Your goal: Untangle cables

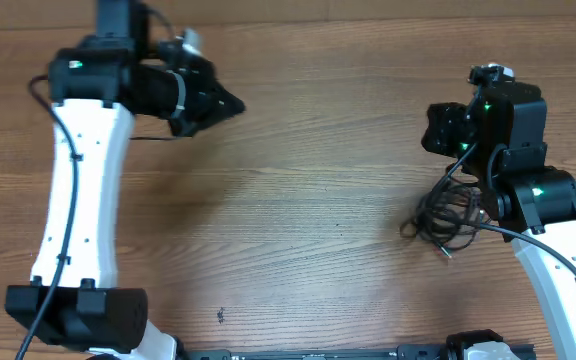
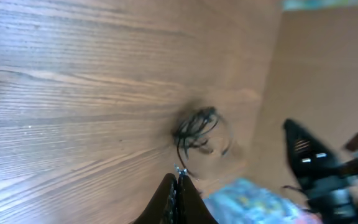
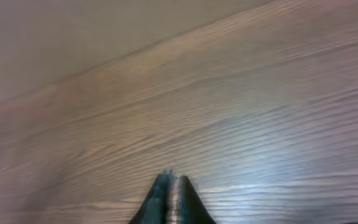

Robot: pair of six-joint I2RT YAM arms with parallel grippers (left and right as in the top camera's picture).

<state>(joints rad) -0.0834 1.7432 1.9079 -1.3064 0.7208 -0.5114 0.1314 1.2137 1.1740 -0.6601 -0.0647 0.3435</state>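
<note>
The cables (image 1: 449, 214) lie as a small black tangle on the wooden table, close under my right arm. The left wrist view shows the same cables (image 2: 197, 127) far ahead, one strand curling toward a small silvery plug end (image 2: 179, 169) just past my fingertips. My left gripper (image 1: 232, 102) hovers at the upper left, far from the tangle, and my left gripper (image 2: 179, 180) is shut with nothing in it. My right gripper (image 1: 430, 128) sits above and left of the tangle. In the blurred right wrist view my right gripper (image 3: 175, 179) shows a narrow slit between its jaws over bare wood.
My right arm (image 2: 321, 167) shows black at the far right in the left wrist view, beyond the table's edge (image 2: 267, 106). A blurred blue patterned thing (image 2: 257, 200) lies low beside the left fingers. White arm links and black bases (image 1: 76, 312) occupy the table's left and right sides.
</note>
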